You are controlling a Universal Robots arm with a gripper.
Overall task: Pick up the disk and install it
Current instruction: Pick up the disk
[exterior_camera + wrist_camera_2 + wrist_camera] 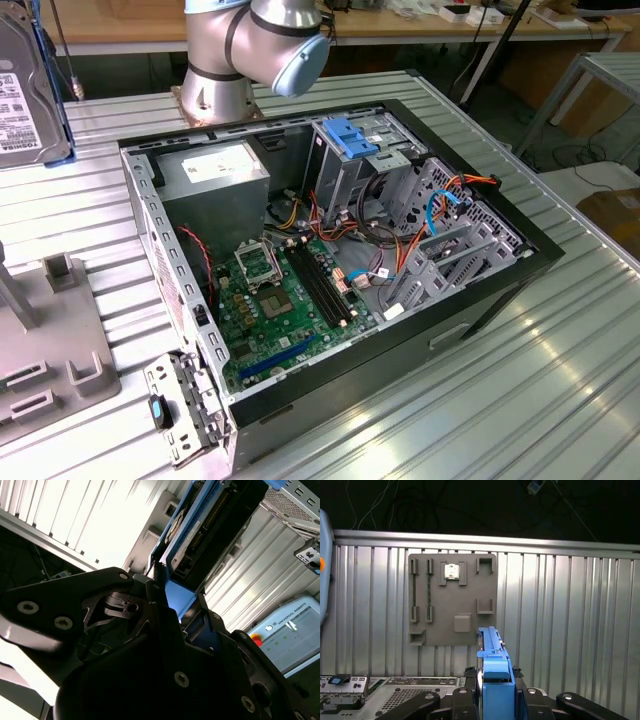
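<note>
The disk is in the gripper, which pinches it edge-on between its fingers, one on each flat side. In the second wrist view its dark body and blue rails stand out from the gripper. The disk hangs in the air, well apart from the grey fixture plate that lies on the ribbed metal tabletop. In the exterior view it is at the left edge, far from the open computer case. I judge that the picking part is done and the installing part is not. Installing calls for lining the rails up with a bay of the drive cage. I count one disk, one gripper, one plate and one case.
</note>
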